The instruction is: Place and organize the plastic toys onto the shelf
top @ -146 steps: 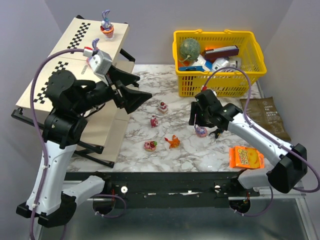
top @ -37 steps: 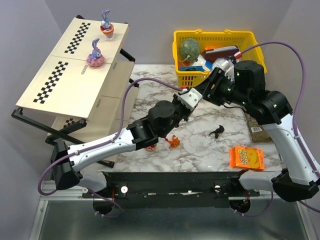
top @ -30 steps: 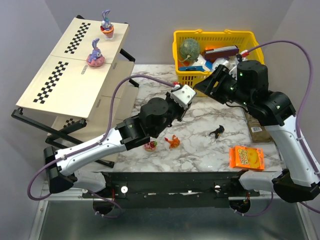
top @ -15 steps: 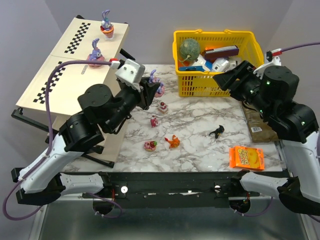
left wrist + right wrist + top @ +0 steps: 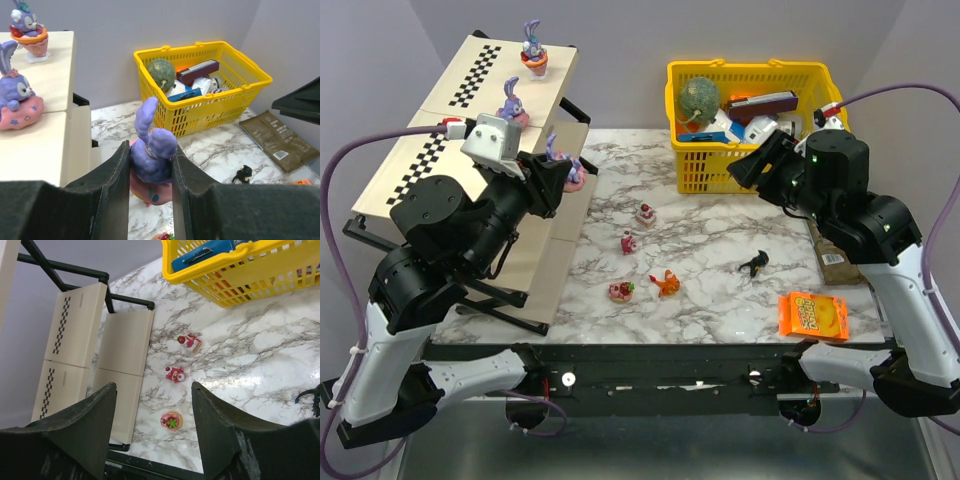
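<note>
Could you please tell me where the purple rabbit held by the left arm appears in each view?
Top external: purple rabbit, left of centre, in the left gripper.
Left wrist: purple rabbit, centre, between the jaws.
Right wrist: not in it.
Shared landmark: the yellow basket.

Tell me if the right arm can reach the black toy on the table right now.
Probably yes: the right gripper hangs empty, jaws open, and the black toy lies alone on bare marble.
</note>
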